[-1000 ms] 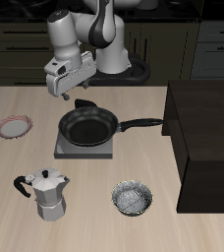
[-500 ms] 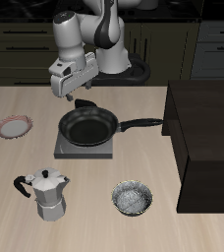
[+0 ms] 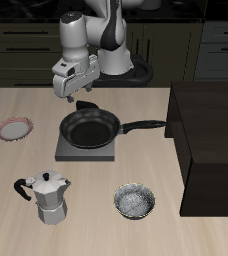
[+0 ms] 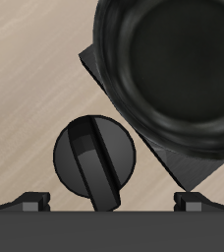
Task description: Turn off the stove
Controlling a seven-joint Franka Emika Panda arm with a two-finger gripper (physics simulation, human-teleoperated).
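The stove point(image 3: 86, 151) is a flat grey square plate near the table's middle, with a black frying pan point(image 3: 91, 128) on it. Its dark round knob point(image 3: 86, 105) sits at the stove's back edge. My gripper point(image 3: 72, 98) hangs just above and beside that knob, apart from it. In the wrist view the knob point(image 4: 96, 160) lies straight below, its ridge running at a slant, between my two spread fingertips point(image 4: 33, 202). The gripper point(image 4: 112, 202) is open and holds nothing. The pan point(image 4: 173, 59) covers most of the stove point(image 4: 195, 165).
A dark brown cabinet block point(image 3: 211, 145) fills one side of the table, and the pan's handle point(image 3: 146, 126) points at it. A silver moka pot point(image 3: 51, 197) and a small patterned bowl point(image 3: 136, 201) stand near the front edge. A small plate point(image 3: 13, 128) lies at the other side.
My gripper has shifted sideways over the table's back, coming closer above the stove's knob. Nothing on the table has moved.
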